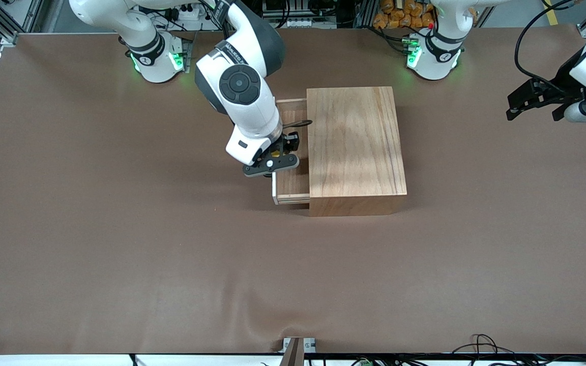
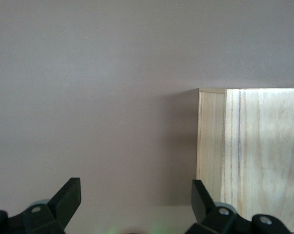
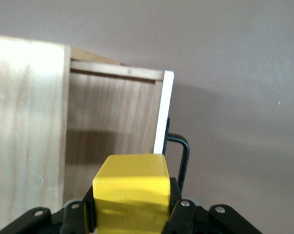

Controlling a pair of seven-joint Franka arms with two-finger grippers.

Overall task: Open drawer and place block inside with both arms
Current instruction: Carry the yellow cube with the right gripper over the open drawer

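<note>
Over the open drawer (image 1: 293,185), the right gripper (image 1: 277,152) holds the block (image 3: 132,187) between its fingers. At the box (image 1: 355,147)'s left-arm end, the left gripper (image 1: 534,104) waits above the desk (image 1: 120,244), fingers spread wide.

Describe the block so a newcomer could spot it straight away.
Find the big wooden box mid-table, then its drawer pulled open toward the right arm's end. Above that drawer the right gripper clamps the block, the only bright yellow thing here.
</note>
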